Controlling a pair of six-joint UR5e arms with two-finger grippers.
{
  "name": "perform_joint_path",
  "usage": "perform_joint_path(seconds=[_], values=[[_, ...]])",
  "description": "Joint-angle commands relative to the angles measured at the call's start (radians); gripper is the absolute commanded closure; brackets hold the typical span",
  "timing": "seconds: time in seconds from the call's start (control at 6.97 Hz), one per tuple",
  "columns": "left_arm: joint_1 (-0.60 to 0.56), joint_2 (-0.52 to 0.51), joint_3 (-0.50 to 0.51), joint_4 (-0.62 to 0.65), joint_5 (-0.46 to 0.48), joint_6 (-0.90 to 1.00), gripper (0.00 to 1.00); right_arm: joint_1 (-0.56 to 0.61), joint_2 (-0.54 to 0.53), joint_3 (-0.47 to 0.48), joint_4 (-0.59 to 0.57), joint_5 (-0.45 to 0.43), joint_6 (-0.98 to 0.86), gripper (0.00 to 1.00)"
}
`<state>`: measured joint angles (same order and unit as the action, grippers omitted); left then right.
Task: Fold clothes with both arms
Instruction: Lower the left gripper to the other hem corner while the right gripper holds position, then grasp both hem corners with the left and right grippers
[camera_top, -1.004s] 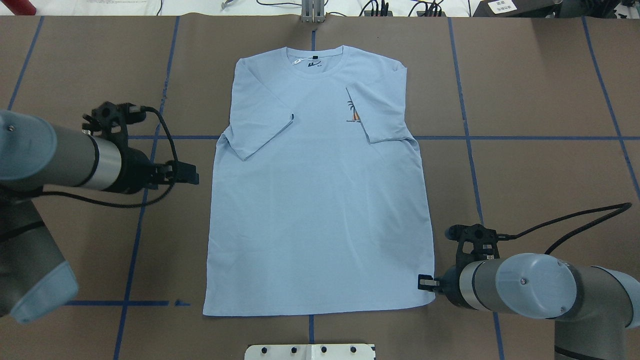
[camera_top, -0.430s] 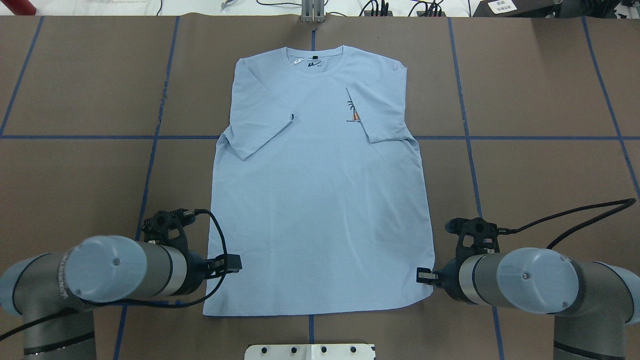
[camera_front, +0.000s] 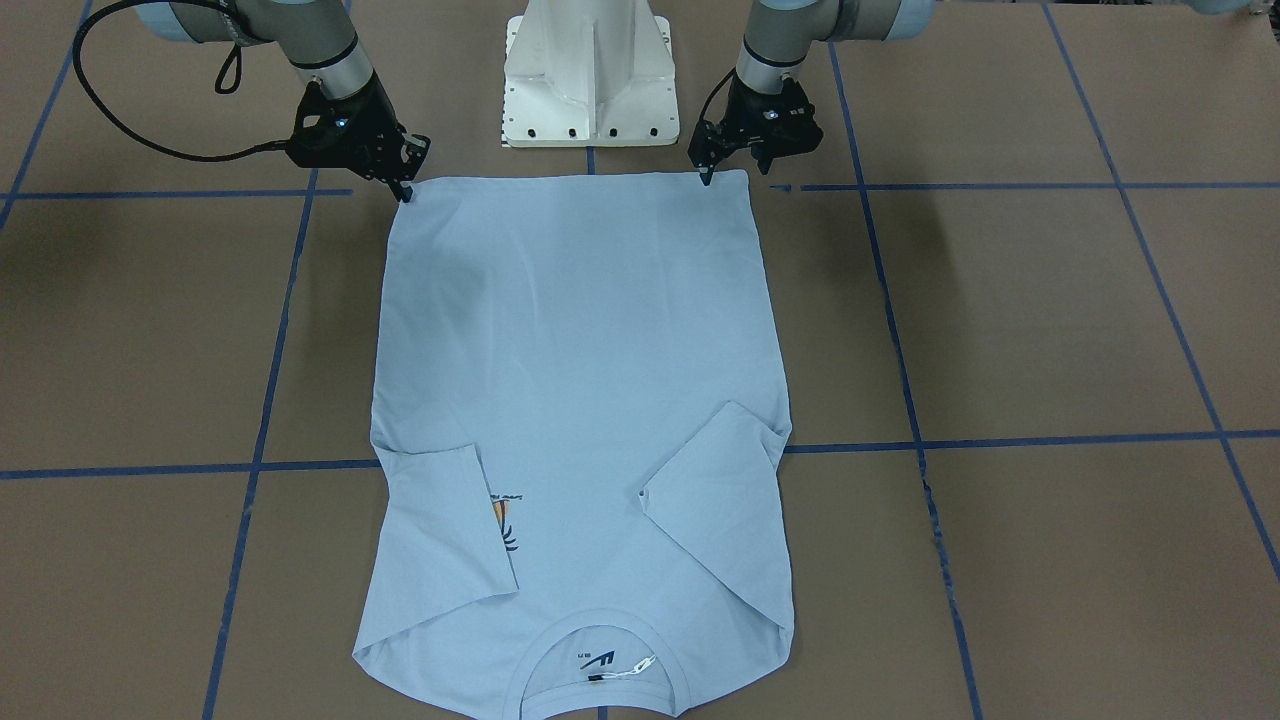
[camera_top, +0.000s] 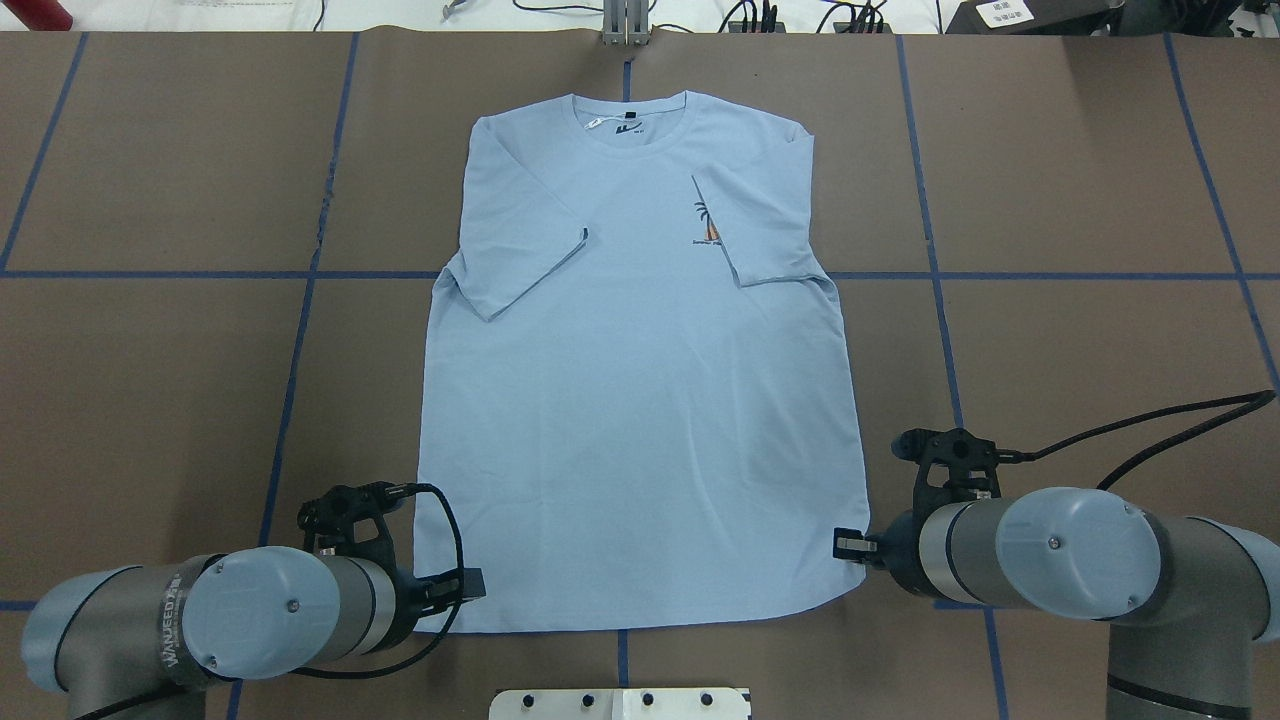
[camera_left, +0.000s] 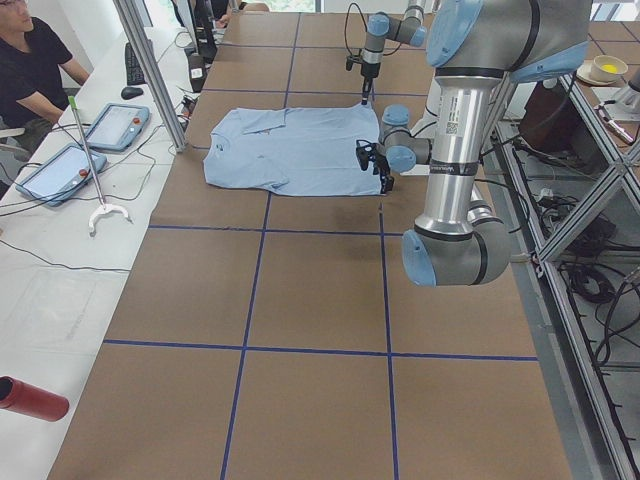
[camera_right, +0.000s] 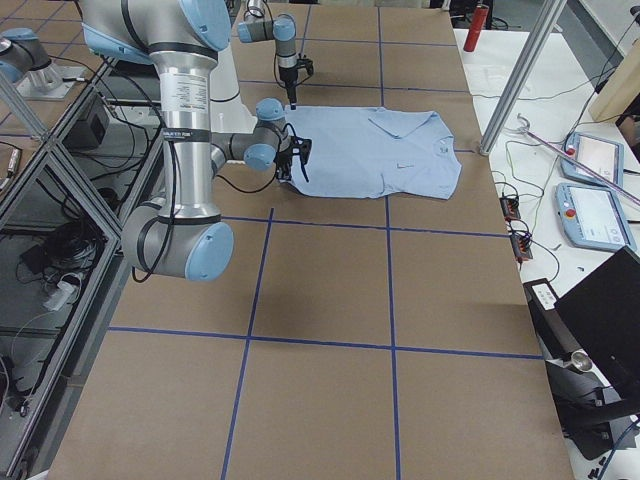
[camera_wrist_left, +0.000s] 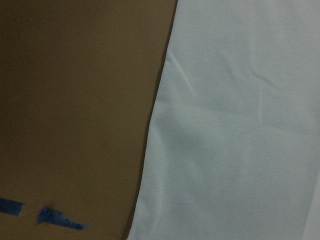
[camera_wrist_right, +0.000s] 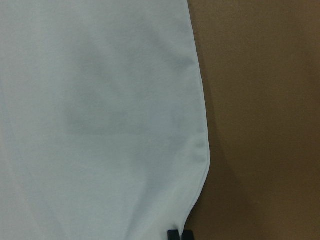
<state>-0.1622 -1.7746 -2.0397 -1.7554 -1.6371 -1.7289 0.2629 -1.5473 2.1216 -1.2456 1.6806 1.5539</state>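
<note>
A brown paper-covered table (camera_top: 150, 150) ruled with blue tape lines fills the scene; the pale light-blue short-sleeved T-shirt (camera_top: 640, 420) lies flat on its middle, collar away from the robot, hem toward it, both sleeves folded in over the chest; the grey jointed left arm (camera_top: 250, 625) with light-blue caps reaches low to the hem's left corner, the matching right arm (camera_top: 1060, 560) to the right corner; a white pedestal base (camera_front: 590, 70) stands between them, just behind the hem; the black left gripper (camera_top: 468, 584) points at its corner, and its jaws are wide open; the black right gripper (camera_top: 843, 545) sits at the side edge near the rounded corner, dark fingertips (camera_wrist_right: 172, 234) at the cloth's border, jaws shut; the small orange-and-dark palm-tree print (camera_top: 707, 225) is half covered by one sleeve; a neck label (camera_top: 628, 129) shows inside the collar.
</note>
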Motion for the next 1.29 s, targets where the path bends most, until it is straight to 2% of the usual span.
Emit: perform_joint_path(seconds=[0.0, 0.29, 0.72, 1.15], values=[[0.007, -0.002, 0.025, 0.017, 0.003, 0.002, 0.07, 0.004, 0.001, 0.001, 0.0, 0.002, 0.0, 1.0], [0.009, -0.003, 0.044, 0.017, 0.003, 0.003, 0.11, 0.006, 0.001, 0.001, 0.0, 0.005, 0.0, 1.0], [0.01, -0.006, 0.042, 0.017, 0.003, -0.001, 0.41, 0.012, 0.001, -0.002, 0.0, 0.005, 0.0, 1.0], [0.009, -0.003, 0.032, 0.025, 0.003, 0.0, 0.44, 0.015, 0.0, -0.002, 0.0, 0.005, -0.002, 1.0]])
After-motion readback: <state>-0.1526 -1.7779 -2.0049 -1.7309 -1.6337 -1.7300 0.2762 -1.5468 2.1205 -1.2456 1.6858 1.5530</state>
